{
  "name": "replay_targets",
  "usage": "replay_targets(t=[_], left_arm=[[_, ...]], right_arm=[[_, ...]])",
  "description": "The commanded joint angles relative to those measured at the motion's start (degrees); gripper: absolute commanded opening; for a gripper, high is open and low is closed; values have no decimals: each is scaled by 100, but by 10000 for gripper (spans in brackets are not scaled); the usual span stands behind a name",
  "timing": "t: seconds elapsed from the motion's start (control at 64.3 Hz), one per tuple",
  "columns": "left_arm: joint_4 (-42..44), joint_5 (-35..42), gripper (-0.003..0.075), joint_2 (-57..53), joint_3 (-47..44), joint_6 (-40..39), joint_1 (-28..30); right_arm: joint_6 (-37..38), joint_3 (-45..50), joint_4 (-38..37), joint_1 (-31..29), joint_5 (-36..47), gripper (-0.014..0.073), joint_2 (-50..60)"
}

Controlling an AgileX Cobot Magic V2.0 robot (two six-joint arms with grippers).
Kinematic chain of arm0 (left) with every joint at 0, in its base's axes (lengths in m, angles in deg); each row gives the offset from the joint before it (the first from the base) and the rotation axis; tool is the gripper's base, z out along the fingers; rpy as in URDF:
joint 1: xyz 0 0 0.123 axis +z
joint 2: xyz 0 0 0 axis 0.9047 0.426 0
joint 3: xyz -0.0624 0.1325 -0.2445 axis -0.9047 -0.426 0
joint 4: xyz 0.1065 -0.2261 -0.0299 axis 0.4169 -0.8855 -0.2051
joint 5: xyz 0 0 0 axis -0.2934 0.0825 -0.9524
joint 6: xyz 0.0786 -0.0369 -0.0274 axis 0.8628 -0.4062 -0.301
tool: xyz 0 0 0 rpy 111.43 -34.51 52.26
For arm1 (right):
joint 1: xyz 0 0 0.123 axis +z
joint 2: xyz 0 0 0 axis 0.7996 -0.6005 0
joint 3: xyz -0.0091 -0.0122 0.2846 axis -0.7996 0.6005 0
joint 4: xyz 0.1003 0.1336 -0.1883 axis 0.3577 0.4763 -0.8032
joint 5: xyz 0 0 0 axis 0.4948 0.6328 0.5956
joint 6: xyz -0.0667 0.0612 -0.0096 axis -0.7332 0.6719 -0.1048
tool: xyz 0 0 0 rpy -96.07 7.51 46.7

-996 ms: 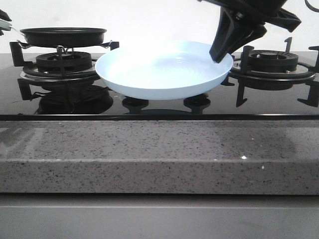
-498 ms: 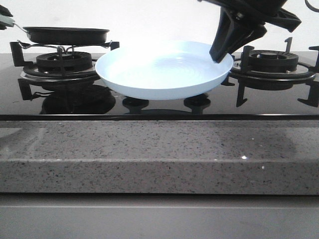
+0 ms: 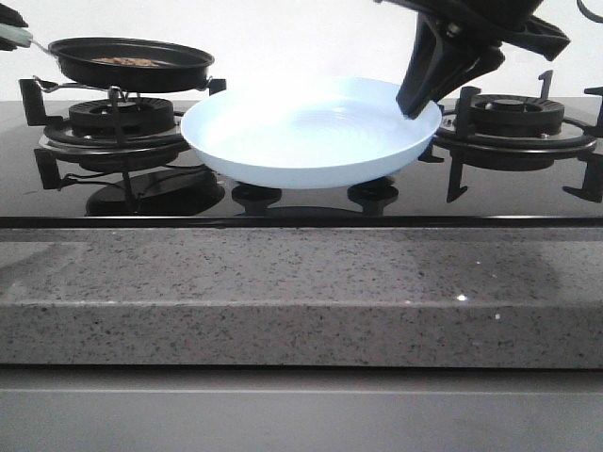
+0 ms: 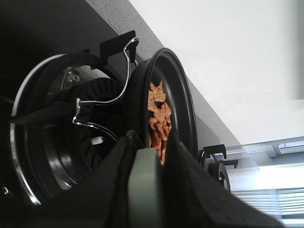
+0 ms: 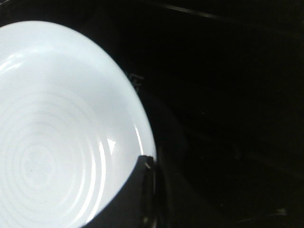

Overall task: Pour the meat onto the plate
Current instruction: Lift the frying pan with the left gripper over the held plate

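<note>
At the far left edge of the hob, my left gripper (image 4: 142, 190) has its jaws pressed onto the pale green handle (image 4: 141, 187) of the black frying pan (image 3: 132, 62), one dark finger on each side of it. In the front view only the tip of that handle and a bit of my finger show at the picture's edge. The pan hangs above the left burner (image 3: 118, 118), clear of its black grate, and is tipped a little so that its inside faces forward. The meat (image 3: 127, 62) lies inside the pan as a low heap of flat reddish-brown pieces; my left wrist view shows it as orange-brown chips (image 4: 159, 121) gathered near the handle side of the pan floor. A bent wire support (image 4: 102, 99) sits on the burner just beside the pan's outer wall.

Above the middle of the hob is the plate (image 3: 311, 141), pale blue and glossy, with faint rings in its floor and none of the meat on it. It is held tilted above the black glass between the two burners, its left rim near the pan.

My right gripper (image 3: 421, 99) pinches the plate's right rim, one finger (image 5: 140, 190) lying over the inner edge. Beyond it, at the hob's right side, is the right burner (image 3: 513, 118).
</note>
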Motion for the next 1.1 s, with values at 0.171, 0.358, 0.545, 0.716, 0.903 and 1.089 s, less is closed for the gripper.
replay_targets(t=[0.171, 0.358, 0.545, 0.716, 0.903, 1.089], left_arm=[[-616, -430, 0, -342, 178, 57, 11], [-625, -440, 0, -642, 178, 197, 11], [-515, -454, 1, -1100, 178, 207, 0], [-529, -418, 1, -1755, -67, 355, 0], [-543, -347, 1, -2573, -617, 619, 0], [-557, -297, 1, -3143, -974, 752, -143]], right_arm=[[-40, -133, 176, 3, 240, -113, 287], [-40, -133, 176, 3, 240, -113, 287], [-40, -133, 176, 3, 240, -113, 287], [-40, -133, 176, 3, 240, -113, 287], [-40, -133, 176, 3, 240, -113, 287], [-40, -133, 176, 3, 240, -113, 287]])
